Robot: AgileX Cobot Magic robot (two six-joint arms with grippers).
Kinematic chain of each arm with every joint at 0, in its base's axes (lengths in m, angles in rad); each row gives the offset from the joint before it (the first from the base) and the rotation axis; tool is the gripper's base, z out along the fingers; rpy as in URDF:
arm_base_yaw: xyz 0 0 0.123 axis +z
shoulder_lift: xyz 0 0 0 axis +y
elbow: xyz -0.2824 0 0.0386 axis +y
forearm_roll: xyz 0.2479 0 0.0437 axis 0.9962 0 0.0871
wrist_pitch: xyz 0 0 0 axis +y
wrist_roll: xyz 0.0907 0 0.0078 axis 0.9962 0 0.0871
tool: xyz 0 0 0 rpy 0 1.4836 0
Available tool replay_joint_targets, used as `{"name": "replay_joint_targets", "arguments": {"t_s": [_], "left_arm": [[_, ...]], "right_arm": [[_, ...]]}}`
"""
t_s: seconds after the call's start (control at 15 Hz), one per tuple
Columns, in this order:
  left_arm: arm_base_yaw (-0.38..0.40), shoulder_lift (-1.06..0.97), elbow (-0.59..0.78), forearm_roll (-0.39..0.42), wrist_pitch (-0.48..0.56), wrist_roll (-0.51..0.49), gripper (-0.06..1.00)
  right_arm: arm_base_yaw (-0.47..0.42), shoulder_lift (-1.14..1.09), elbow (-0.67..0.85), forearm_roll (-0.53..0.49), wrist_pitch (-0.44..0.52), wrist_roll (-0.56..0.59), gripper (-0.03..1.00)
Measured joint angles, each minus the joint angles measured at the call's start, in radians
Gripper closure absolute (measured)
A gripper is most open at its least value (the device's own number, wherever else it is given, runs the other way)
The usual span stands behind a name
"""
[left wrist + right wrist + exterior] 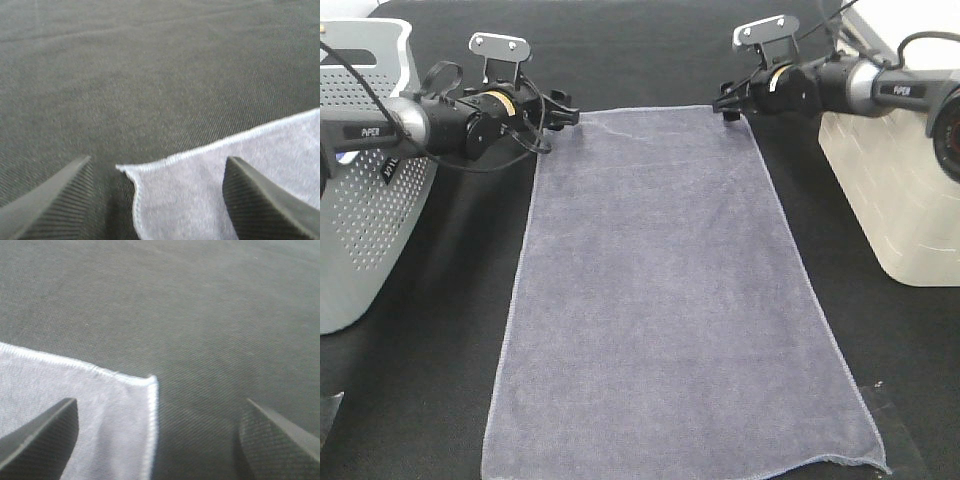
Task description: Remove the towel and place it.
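I see the towel (665,300) lying flat and spread lengthwise down the middle of the dark counter (430,400), its near hem partly cut off by the lower frame edge. My left gripper (563,112) sits at the far left corner, jaws wide, holding nothing; in its wrist view the corner lies between the fingers (55,200). My right gripper (728,103) is at the far right corner, open wider and empty. A perforated grey basket (365,200) stands left, a white bin (890,190) right, both partly out of frame and clear of the towel.
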Motion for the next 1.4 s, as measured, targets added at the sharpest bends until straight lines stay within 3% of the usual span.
{"name": "replay_joint_targets", "arguments": {"t_s": [0.33,0.6,0.73,0.87,1.13,1.27,1.4], "left_arm": [[-0.038,-0.14,-0.001,0.0,0.022,-0.018,0.25],[-0.068,-0.285,-0.002,0.0,0.231,-0.018,0.25],[-0.077,-0.372,-0.002,0.0,0.393,-0.018,0.25],[-0.082,-0.469,-0.002,0.0,0.649,-0.018,0.25],[-0.085,-0.69,-0.002,0.0,1.155,-0.018,0.25],[-0.087,-0.773,-0.003,-0.007,1.375,-0.011,0.28],[-0.087,-0.854,0.023,-0.01,1.464,0.005,0.31]], "right_arm": [[0.001,-0.155,0.0,0.044,0.121,0.002,0.15],[0.001,-0.307,0.0,0.083,0.274,0.003,0.15],[0.0,-0.391,0.0,0.139,0.378,0.003,0.15],[0.0,-0.476,0.0,0.206,0.532,-0.028,0.15],[0.0,-0.631,0.0,0.325,0.915,-0.163,0.15],[0.0,-0.681,0.0,0.335,1.118,-0.179,0.15],[0.0,-0.712,0.008,0.335,1.204,-0.195,0.15]]}}
